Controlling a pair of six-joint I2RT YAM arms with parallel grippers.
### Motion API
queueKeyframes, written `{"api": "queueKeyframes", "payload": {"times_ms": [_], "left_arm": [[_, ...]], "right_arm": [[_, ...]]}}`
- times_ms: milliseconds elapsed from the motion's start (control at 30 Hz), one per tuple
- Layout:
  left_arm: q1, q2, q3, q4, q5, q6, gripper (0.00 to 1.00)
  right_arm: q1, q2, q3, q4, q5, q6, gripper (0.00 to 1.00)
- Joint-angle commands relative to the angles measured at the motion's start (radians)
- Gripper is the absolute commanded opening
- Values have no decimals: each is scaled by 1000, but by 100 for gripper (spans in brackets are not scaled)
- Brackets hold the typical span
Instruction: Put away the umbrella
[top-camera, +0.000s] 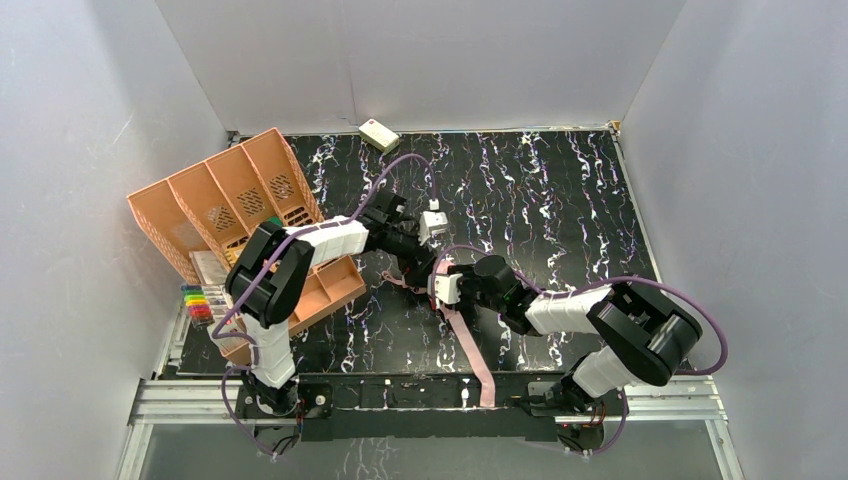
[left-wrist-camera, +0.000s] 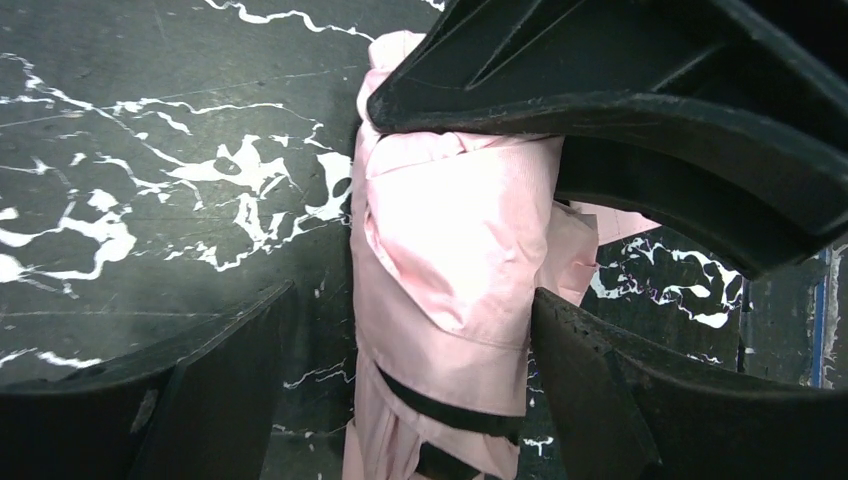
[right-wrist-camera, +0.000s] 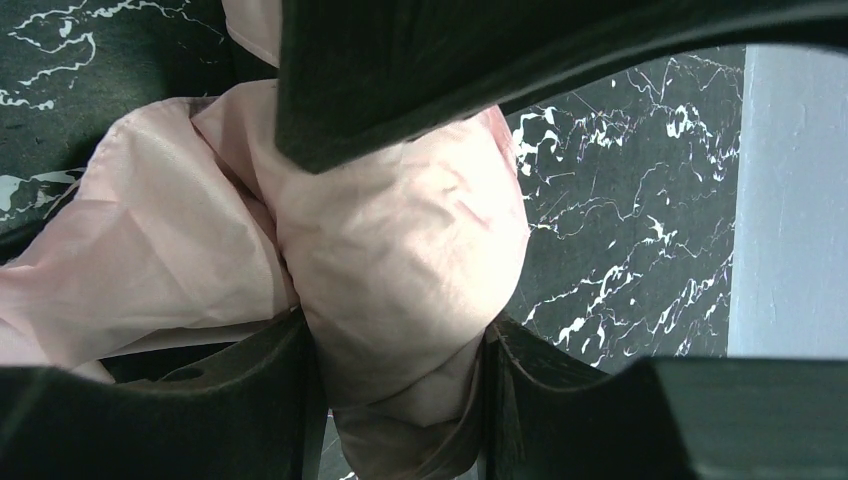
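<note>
The umbrella (top-camera: 403, 283) is a folded pink bundle at the table's middle, mostly hidden under both grippers in the top view. In the left wrist view the umbrella (left-wrist-camera: 450, 250) shows shiny pink fabric with a black band. My left gripper (left-wrist-camera: 415, 350) straddles it with its jaws apart: the right finger (left-wrist-camera: 600, 390) touches the fabric and the left finger (left-wrist-camera: 220, 390) stands clear of it. My right gripper (right-wrist-camera: 395, 400) is shut on the pink bundle (right-wrist-camera: 400, 260), with both fingers pressing its sides. In the top view the left gripper (top-camera: 418, 262) and the right gripper (top-camera: 440, 285) meet tip to tip.
A long pink strip (top-camera: 470, 350) runs from the grippers to the near table edge. An orange multi-bin organizer (top-camera: 240, 200) stands at the left with coloured markers (top-camera: 198, 300) beside it. A small cream box (top-camera: 379, 134) lies at the back edge. White walls enclose the black marbled table (top-camera: 560, 210).
</note>
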Motion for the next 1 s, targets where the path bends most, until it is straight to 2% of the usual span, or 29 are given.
{"api": "queueKeyframes", "payload": {"times_ms": [0,100,233,333,400,433,500,600,700,867,967], "left_arm": [[-29,16,38,-55,-18,25,81],[-33,22,28,-58,-38,27,72],[-50,35,29,-88,-82,44,53],[-62,37,22,-98,-106,56,30],[-65,35,16,-101,-116,61,4],[-66,35,13,-101,-125,63,0],[-69,33,7,-101,-143,69,0],[-73,30,-1,-97,-168,77,0],[-83,21,-14,-93,-215,97,0],[-101,3,-49,-72,-285,116,0],[-115,-20,-84,-34,-323,112,0]], "right_arm": [[6,12,-44,-102,5,-6,34],[7,1,-43,-95,6,-2,34],[6,-4,-44,-82,5,7,34],[6,-11,-41,-81,4,18,36],[6,-23,-39,-82,3,24,41],[7,-29,-38,-84,4,26,44],[6,-44,-30,-101,4,31,48],[6,-84,-22,-122,2,64,65],[6,-181,-16,-154,4,129,74],[6,-341,9,-294,6,316,76],[6,-430,36,-374,84,546,76]]}}
